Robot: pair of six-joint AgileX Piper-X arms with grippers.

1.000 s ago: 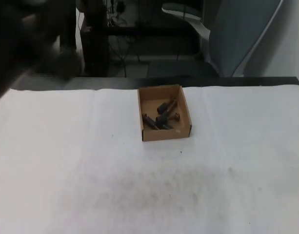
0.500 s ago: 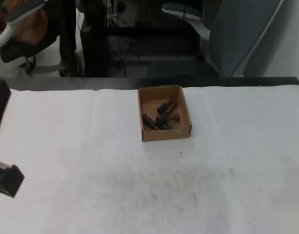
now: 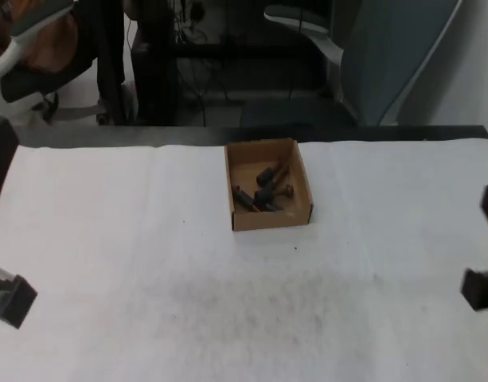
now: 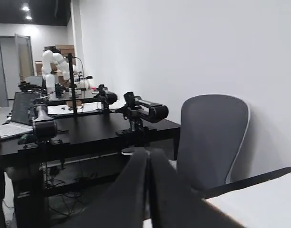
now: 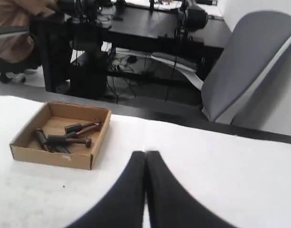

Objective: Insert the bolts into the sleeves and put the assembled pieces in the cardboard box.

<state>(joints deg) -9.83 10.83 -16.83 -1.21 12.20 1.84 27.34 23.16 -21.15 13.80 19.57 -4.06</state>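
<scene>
From my remote station: the cardboard box (image 3: 271,216) sits towards the far edge of the white worktop (image 3: 148,318), open-topped, its low brown walls plain and matte. Inside lie the assembled pieces (image 3: 263,192), a small heap of dark, dull metal sleeves with rust-brown bolt ends poking out, some crossing one another on the box floor (I cannot count them with certainty). The right wrist view shows the same pieces (image 5: 69,135) as short cylinders lying flat, and the box (image 5: 50,159) as a shallow rectangular tray with thin walls.

The worktop covering looks smooth and pale, with a faint grey smudge at its centre.

My right gripper (image 5: 145,154) hangs above the worktop, well apart from the box, its two black tapered fingers pressed together with nothing between them. My left gripper (image 4: 147,152) points out at the room towards a grey office chair (image 4: 211,137), fingers likewise clenched and empty.
</scene>
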